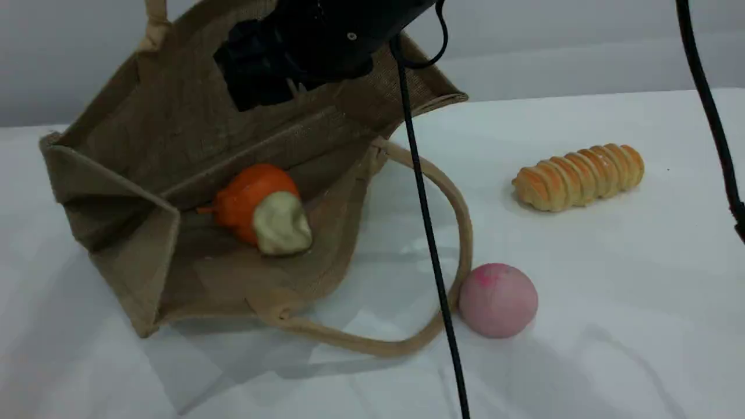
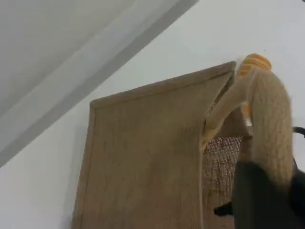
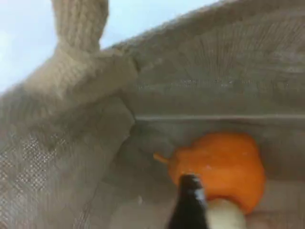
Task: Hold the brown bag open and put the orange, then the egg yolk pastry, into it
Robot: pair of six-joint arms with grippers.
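Observation:
The brown bag [image 1: 174, 134] lies on its side with its mouth open toward the scene camera. Inside it rests the orange [image 1: 244, 195], and the egg yolk pastry [image 1: 282, 224] leans against the orange's front. My right gripper [image 1: 262, 81] hangs above them in the bag's mouth, open and holding nothing. In the right wrist view one dark fingertip [image 3: 190, 202] stands over the orange [image 3: 224, 164] and the pastry [image 3: 228, 217]. My left gripper [image 2: 267, 205] is shut on the bag's upper handle [image 2: 269, 124] and holds that side up; it is out of the scene view.
The bag's lower handle [image 1: 460, 233] loops out over the white table [image 1: 611, 302]. A pink ball [image 1: 497, 299] lies against that loop. A long striped bread roll [image 1: 579, 176] sits at the right. Two black cables [image 1: 428, 233] hang down in front.

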